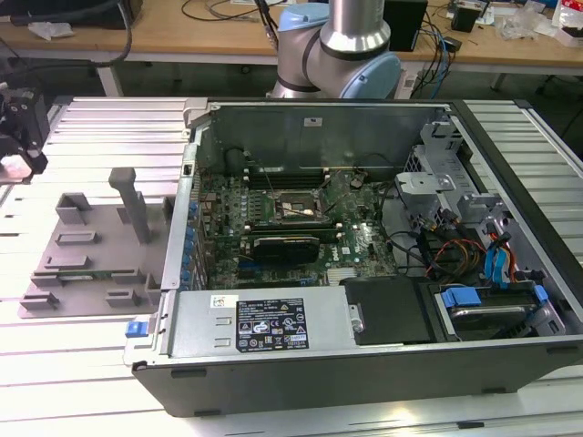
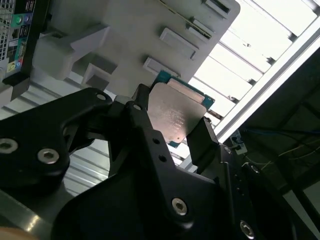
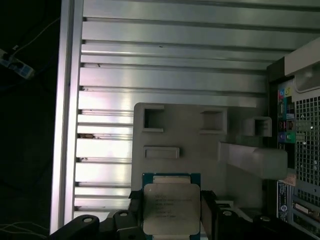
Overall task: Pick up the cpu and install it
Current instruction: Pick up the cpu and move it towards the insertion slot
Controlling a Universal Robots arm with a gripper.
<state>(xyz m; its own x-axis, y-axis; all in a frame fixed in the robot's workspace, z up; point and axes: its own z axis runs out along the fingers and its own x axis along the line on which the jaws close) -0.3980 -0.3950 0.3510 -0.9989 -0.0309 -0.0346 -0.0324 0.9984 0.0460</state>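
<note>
the claw (image 2: 174, 117) pinches the cpu (image 3: 171, 207) by two edges, up in the air near the grey fixture tray (image 3: 200, 150). off to the side, the open computer case (image 1: 364, 369) holds the motherboard (image 1: 360, 241) and its socket (image 1: 293, 208).

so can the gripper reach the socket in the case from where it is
Probably yes: the case lies open on top, nothing covers the socket, and the gripper holds the cpu between its fingers.

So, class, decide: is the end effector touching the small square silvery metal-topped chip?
Touching. In the first wrist view the end effector has its black fingers pressed against opposite edges of the small square silvery metal-topped chip.
</note>
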